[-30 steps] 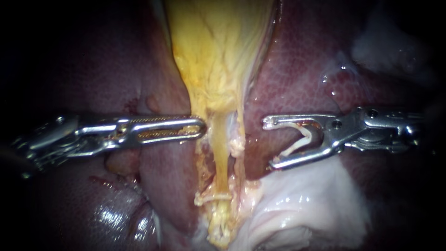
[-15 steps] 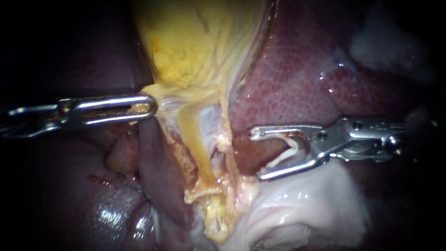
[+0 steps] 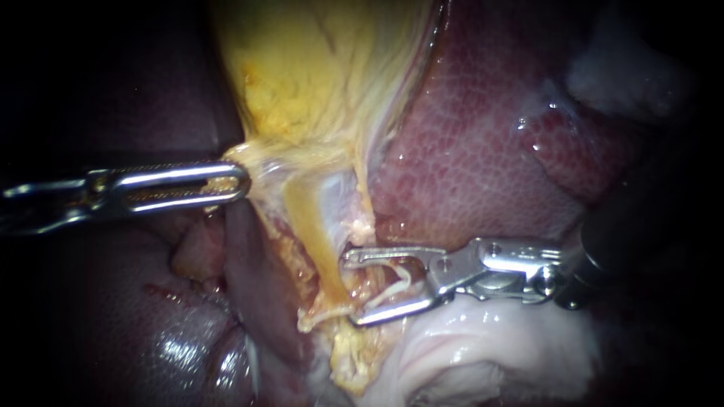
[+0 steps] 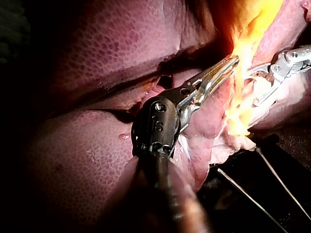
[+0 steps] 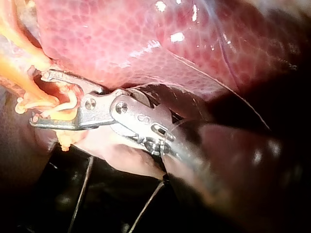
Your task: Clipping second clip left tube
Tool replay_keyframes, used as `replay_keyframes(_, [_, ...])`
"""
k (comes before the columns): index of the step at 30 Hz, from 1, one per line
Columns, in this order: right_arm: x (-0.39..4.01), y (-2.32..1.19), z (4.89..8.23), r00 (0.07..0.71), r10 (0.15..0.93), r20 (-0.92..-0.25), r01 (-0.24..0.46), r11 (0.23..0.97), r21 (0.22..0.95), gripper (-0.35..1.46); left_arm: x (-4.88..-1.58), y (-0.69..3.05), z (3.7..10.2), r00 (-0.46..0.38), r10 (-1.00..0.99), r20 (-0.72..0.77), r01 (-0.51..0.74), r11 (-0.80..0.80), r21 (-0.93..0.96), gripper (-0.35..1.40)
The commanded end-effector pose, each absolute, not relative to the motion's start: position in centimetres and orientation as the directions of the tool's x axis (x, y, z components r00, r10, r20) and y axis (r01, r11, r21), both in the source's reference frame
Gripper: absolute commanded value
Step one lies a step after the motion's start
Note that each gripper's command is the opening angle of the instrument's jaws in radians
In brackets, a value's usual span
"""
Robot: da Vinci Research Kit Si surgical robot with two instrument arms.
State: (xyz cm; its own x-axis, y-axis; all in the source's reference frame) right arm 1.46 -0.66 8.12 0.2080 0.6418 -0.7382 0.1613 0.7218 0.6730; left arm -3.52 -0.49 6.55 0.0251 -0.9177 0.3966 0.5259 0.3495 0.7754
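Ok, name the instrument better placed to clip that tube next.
The right instrument: its jaws carry a white clip and sit right beside the tube; the left instrument is shut on the gallbladder, holding it aside.

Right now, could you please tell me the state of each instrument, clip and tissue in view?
Left instrument: jaws shut on the gallbladder.
Right instrument: jaws spread, holding the loaded clip.
Loaded clip: open, not closed.
Placed clip: closed across the tube.
Tube: stretched, intact.
Gallbladder: drawn toward the left instrument.
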Motion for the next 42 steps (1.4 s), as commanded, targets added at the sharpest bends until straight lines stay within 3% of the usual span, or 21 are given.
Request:
replay_keyframes(1, [1.49, -0.67, 8.15, 0.212, 0.643, -0.736, 0.164, 0.719, 0.675, 0.60, -3.53, -0.49, 6.55, 0.026, -0.918, 0.395, 0.524, 0.349, 0.777, -0.35])
replay_keyframes(9, [1.80, -0.85, 8.22, 0.231, 0.669, -0.707, 0.206, 0.676, 0.707, 0.60, -3.55, -0.50, 6.54, 0.025, -0.918, 0.395, 0.525, 0.348, 0.777, -0.35])
replay_keyframes(20, [1.96, -1.10, 7.82, 0.232, 0.688, -0.687, 0.349, 0.601, 0.719, 0.58, -3.53, -0.40, 6.71, 0.026, -0.918, 0.395, 0.524, 0.349, 0.777, -0.35])
replay_keyframes(33, [2.29, -1.15, 8.14, 0.215, 0.705, -0.676, 0.307, 0.608, 0.732, 0.57, -3.61, -0.41, 6.73, 0.023, -0.918, 0.397, 0.528, 0.348, 0.775, -0.35])
replay_keyframes(35, [2.26, -1.11, 8.14, 0.214, 0.707, -0.674, 0.306, 0.607, 0.734, 0.46, -3.61, -0.41, 6.73, 0.023, -0.918, 0.397, 0.528, 0.348, 0.775, -0.35])
replay_keyframes(38, [2.09, -1.06, 8.11, 0.263, 0.704, -0.660, 0.327, 0.579, 0.747, -0.23, -3.61, -0.42, 6.72, 0.023, -0.918, 0.397, 0.528, 0.348, 0.775, -0.35])
replay_keyframes(39, [2.07, -1.04, 8.11, 0.275, 0.700, -0.659, 0.319, 0.581, 0.749, -0.35, -3.61, -0.42, 6.72, 0.023, -0.918, 0.397, 0.528, 0.348, 0.775, -0.35])
replay_keyframes(42, [2.05, -1.01, 8.13, 0.279, 0.699, -0.659, 0.313, 0.582, 0.750, -0.35, -3.61, -0.42, 6.72, 0.023, -0.918, 0.396, 0.528, 0.348, 0.775, -0.35])
